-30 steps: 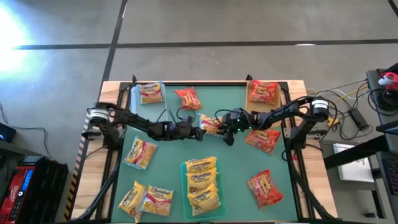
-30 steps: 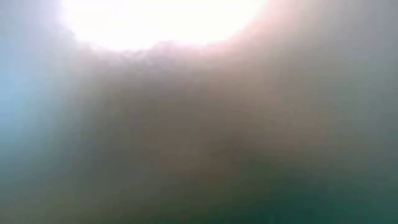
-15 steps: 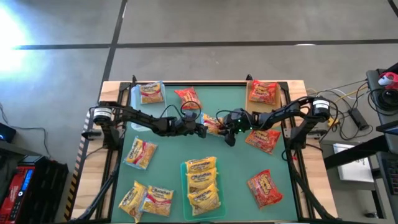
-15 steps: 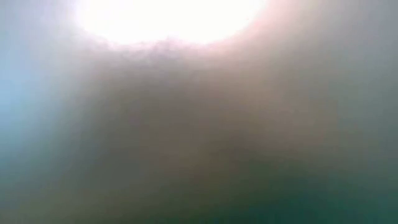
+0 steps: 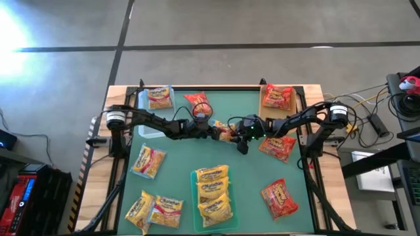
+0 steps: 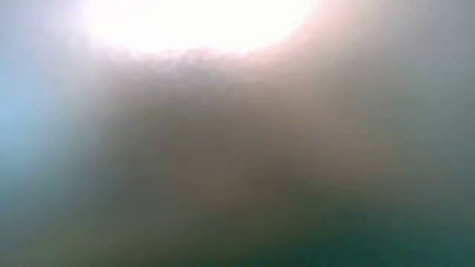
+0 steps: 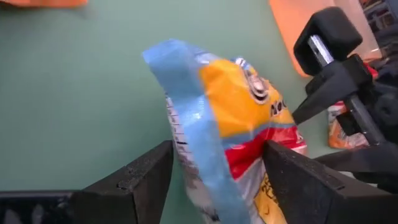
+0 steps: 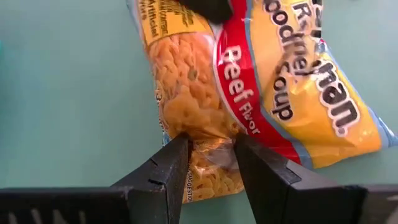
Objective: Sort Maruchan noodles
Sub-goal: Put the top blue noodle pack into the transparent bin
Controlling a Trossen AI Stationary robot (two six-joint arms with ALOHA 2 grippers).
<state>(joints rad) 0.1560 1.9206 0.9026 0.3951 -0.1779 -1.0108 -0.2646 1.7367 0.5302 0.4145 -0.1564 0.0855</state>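
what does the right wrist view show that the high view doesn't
Only the right wrist view: the right gripper pinching one end of the held noodle packet, whose label reads Beef Flavor.

Only the high view: the whole green table, the left gripper meeting the same packet from the other side, the green tray stacked with yellow packets, and red packets on the right side.

Both show: the one packet held mid-table between the two arms.

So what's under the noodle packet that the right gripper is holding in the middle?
Only bare green mat shows around the packet, held by the right gripper. Directly beneath it is covered.
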